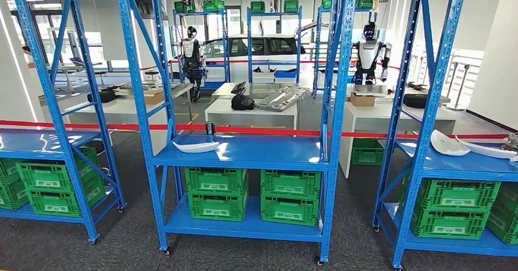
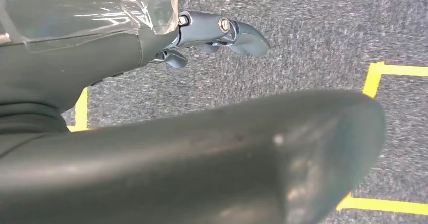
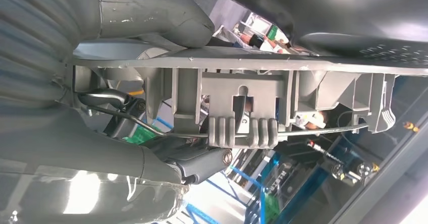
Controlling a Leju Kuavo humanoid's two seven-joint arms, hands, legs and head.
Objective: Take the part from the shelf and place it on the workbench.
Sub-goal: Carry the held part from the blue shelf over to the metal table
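Observation:
In the right wrist view my right hand [image 3: 55, 77] grips a grey plastic part [image 3: 242, 90] with ribs, clip slots and a thin wire rod along it. The thumb [image 3: 151, 12] lies on one side of the part and the darker fingers [image 3: 202, 163] on the other. My left hand [image 2: 126, 42] hangs over grey carpet, its fingers [image 2: 227, 32] apart and holding nothing. The head view faces a blue shelf rack [image 1: 244, 152] with a white curved part [image 1: 195, 146] on its middle level. White workbenches [image 1: 250, 111] stand behind it.
A second rack on the right carries white parts [image 1: 449, 143] and green crates [image 1: 455, 207]. More green crates [image 1: 217, 191] fill the lower levels. A red barrier tape [image 1: 262, 130] runs across behind the racks. Two other robots [image 1: 369, 51] and a white car stand far back. Yellow floor lines [image 2: 376, 72] mark the carpet.

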